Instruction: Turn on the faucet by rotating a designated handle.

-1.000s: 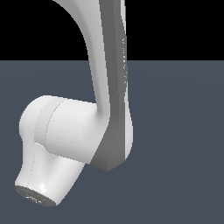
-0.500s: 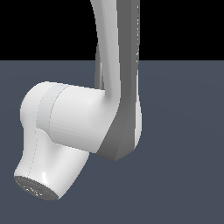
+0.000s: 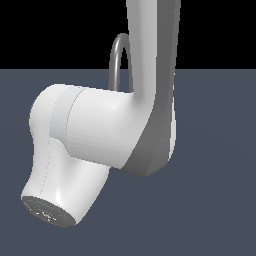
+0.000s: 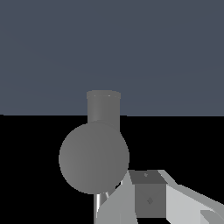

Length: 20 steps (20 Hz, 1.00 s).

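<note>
In the exterior view only the top arc of the grey faucet [image 3: 116, 57] shows, behind my bulky white arm [image 3: 100, 132]. That arm hides the faucet's base and the handle, and my gripper does not show there. In the wrist view a grey ball [image 4: 93, 157] with a short grey tube [image 4: 103, 107] rising from it fills the middle, very close. My gripper [image 4: 148, 186] sits right beside the ball, its fingers showing as one grey block with no gap. A thin pale sliver [image 4: 101, 204] lies between ball and fingers. I cannot tell whether it is the handle.
A flat dark blue-grey floor [image 3: 215, 200] spreads around the arm, under a black background. Nothing else shows.
My arm has shifted toward the exterior view's right over the last second. The faucet's arc, hidden before, now shows beside the upright link.
</note>
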Motion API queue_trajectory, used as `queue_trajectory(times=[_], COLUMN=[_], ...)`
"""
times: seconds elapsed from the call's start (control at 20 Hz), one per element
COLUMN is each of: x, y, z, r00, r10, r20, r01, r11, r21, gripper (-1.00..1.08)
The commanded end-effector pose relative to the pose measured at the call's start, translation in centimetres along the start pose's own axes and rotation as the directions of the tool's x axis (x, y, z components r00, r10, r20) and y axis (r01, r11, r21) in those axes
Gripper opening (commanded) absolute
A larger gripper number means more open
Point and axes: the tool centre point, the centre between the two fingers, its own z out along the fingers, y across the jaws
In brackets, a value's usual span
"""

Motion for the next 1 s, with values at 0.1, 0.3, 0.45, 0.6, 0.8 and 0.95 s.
queue_trajectory(times=[0.1,0.3,0.45,0.6,0.8,0.95], x=[-2.0,-3.1,-2.2,-2.0,-1.7,-1.5], y=[-1.9,-3.0,-1.3,-2.9,-4.9,-6.4], z=[0.0,0.0,-0.5,-0.4,-0.2,-0.1], r00=[1.000,0.999,1.000,1.000,0.999,0.999], r10=[0.003,0.005,0.005,0.005,0.006,0.006], r20=[0.027,0.038,0.017,0.023,0.032,0.038], r01=[-0.003,-0.005,-0.005,-0.005,-0.005,-0.006], r11=[1.000,1.000,1.000,1.000,1.000,1.000], r21=[0.010,0.008,-0.029,-0.020,-0.009,0.000], gripper=[-1.00,-1.00,-1.00,-1.00,-1.00,-1.00])
